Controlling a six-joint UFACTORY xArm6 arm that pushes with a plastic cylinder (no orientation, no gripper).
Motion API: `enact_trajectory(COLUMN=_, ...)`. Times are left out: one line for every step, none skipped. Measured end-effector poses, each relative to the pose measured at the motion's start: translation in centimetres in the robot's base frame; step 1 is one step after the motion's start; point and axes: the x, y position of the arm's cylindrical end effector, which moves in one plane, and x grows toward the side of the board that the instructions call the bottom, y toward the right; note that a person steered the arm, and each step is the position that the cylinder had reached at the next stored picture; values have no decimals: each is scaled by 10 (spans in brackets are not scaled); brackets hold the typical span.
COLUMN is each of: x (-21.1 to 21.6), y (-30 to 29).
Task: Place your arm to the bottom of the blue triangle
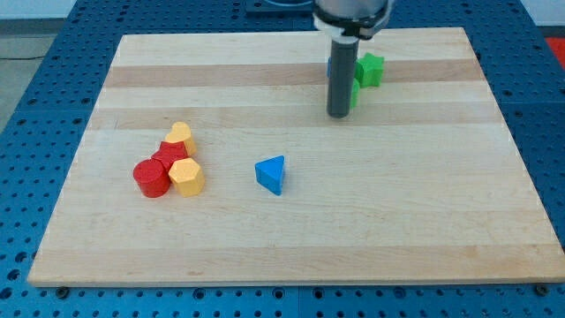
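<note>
The blue triangle [272,174] lies on the wooden board [397,221] a little left of the middle. My tip [339,115] touches the board up and to the right of the blue triangle, well apart from it. The rod hides part of a green block [353,94] and a sliver of a blue block [329,64] just behind it.
A green star-shaped block [371,69] sits right of the rod near the view's top. At the left is a cluster: a yellow block [181,136], a red block [171,154], a red cylinder [151,177] and a yellow hexagon [187,176].
</note>
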Motion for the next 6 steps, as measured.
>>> enact_trajectory(x=-19, y=11)
enact_trajectory(x=-21, y=5)
enact_trajectory(x=25, y=8)
enact_trajectory(x=90, y=6)
enact_trajectory(x=147, y=-18)
enact_trajectory(x=186, y=-57)
